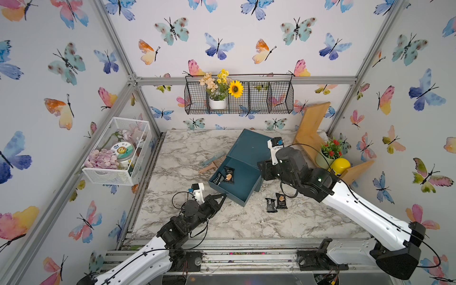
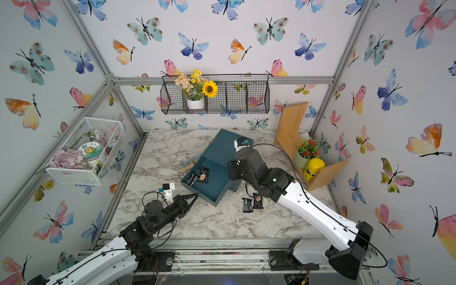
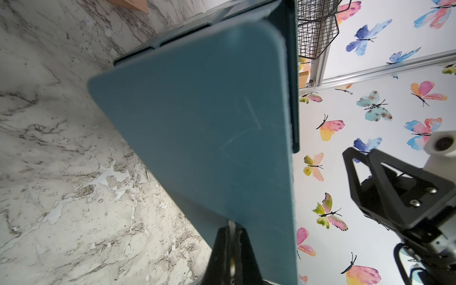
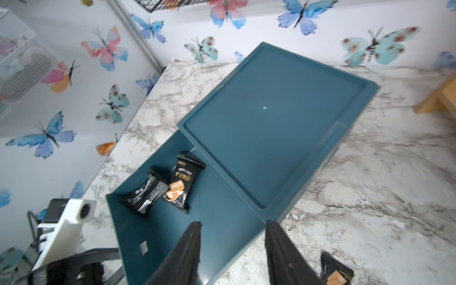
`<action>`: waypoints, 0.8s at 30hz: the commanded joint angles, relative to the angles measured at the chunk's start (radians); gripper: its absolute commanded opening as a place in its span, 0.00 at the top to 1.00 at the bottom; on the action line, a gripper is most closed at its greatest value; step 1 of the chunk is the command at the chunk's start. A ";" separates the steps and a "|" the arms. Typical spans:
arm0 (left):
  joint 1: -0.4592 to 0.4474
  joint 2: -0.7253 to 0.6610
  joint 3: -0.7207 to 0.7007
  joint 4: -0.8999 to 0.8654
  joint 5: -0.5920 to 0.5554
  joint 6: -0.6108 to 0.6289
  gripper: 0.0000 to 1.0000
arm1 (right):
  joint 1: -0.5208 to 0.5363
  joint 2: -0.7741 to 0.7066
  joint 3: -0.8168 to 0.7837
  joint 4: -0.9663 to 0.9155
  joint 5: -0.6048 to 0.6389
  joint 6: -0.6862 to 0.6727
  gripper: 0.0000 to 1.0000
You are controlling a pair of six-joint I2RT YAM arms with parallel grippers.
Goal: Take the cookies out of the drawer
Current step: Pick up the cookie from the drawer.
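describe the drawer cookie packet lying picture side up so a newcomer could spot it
On the marble table sits a dark teal box with its drawer pulled open. Inside, nearer the box, the wanted packet is black with a tan biscuit picture and gold lettering. The neighbour packet beside it shows only grey-white print.
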 commanded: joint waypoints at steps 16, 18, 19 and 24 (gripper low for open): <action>-0.001 -0.016 0.010 0.013 -0.022 0.021 1.00 | 0.156 0.433 0.265 -0.088 0.035 0.326 0.40; 0.001 -0.016 0.010 0.015 -0.022 0.019 1.00 | 0.159 0.452 0.269 -0.085 0.042 0.335 0.41; 0.001 -0.014 0.010 0.015 -0.020 0.019 1.00 | 0.159 0.462 0.275 -0.087 0.047 0.340 0.41; 0.001 -0.017 0.007 0.016 -0.022 0.019 1.00 | 0.159 0.532 0.322 -0.136 0.073 0.364 0.42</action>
